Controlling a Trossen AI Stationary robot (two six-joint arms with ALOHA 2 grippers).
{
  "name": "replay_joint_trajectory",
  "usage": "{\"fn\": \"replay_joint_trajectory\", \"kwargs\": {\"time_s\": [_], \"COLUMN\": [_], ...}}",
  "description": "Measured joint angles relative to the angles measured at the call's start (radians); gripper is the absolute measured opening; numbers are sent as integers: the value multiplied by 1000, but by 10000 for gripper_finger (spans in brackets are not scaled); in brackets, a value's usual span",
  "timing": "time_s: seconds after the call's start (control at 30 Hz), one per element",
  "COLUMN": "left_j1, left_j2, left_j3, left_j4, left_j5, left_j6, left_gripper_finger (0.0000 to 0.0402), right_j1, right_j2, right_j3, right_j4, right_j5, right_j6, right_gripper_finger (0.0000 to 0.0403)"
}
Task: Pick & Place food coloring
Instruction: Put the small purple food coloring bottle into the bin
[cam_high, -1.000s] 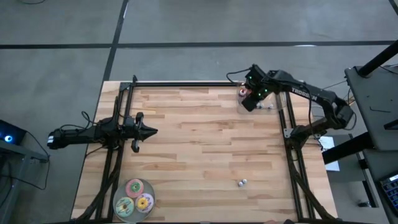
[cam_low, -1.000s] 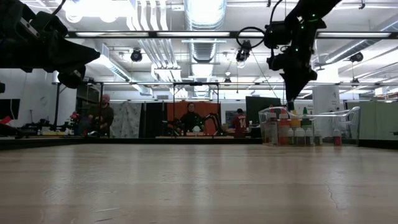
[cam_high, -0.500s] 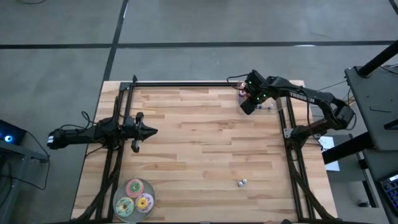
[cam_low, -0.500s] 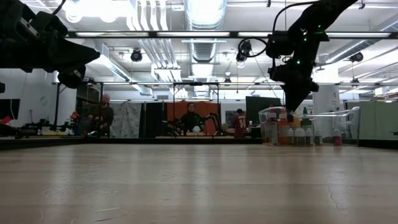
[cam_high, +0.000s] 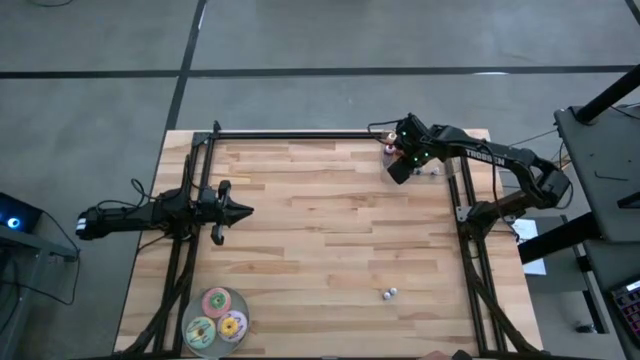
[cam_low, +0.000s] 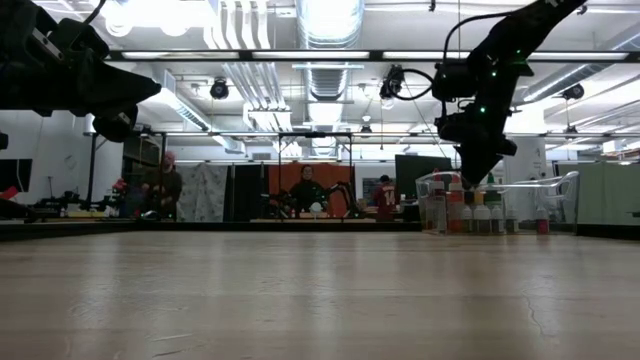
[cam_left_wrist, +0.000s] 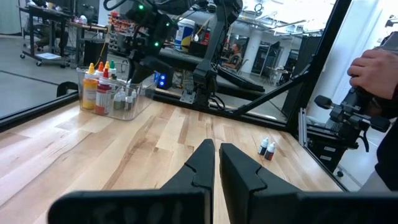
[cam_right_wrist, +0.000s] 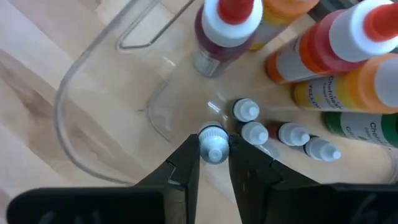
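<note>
My right gripper (cam_right_wrist: 214, 152) points steeply down over a clear bin (cam_right_wrist: 81, 124) at the table's far right (cam_high: 425, 165) and is shut on one tiny white-capped food coloring bottle (cam_right_wrist: 214, 144). Several more tiny bottles (cam_right_wrist: 273, 134) stand on the bin's floor beside larger red, orange and green bottles (cam_right_wrist: 323, 43). Two other tiny bottles (cam_high: 389, 294) stand on the table near its front right. My left gripper (cam_high: 240, 210) hovers level at the left side, shut, holding nothing. My right gripper pinches the tiny bottle just under its white cap (cam_right_wrist: 214, 149) between its two fingers. The fingers come from above, slanting steeply down. The bottle stands upright in the hold; whether its base touches the bin's floor I cannot tell.
Three flat round discs, pink, green and yellow (cam_high: 217, 318), lie at the table's near left. Black frame rails (cam_high: 300, 133) run along the far edge and both sides. A person's hand (cam_left_wrist: 376, 62) shows beyond the table's near edge.
My right gripper has sunk toward the clear bin, staying over its near-left part; the fingers have kept their gap.
</note>
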Motion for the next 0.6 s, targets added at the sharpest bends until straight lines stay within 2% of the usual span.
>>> {"fn": "replay_joint_trajectory", "kwargs": {"time_s": [0.37, 0.6], "left_j1": [0, 0], "left_j2": [0, 0], "left_j3": [0, 0], "left_j4": [0, 0], "left_j5": [0, 0], "left_j6": [0, 0], "left_gripper_finger": [0, 0], "right_j1": [-11, -18], "right_j2": [1, 1], "right_j3": [-42, -68], "right_j4": [33, 80], "right_j5": [-2, -50], "right_j6": [-12, -7], "right_gripper_finger": [67, 67]}}
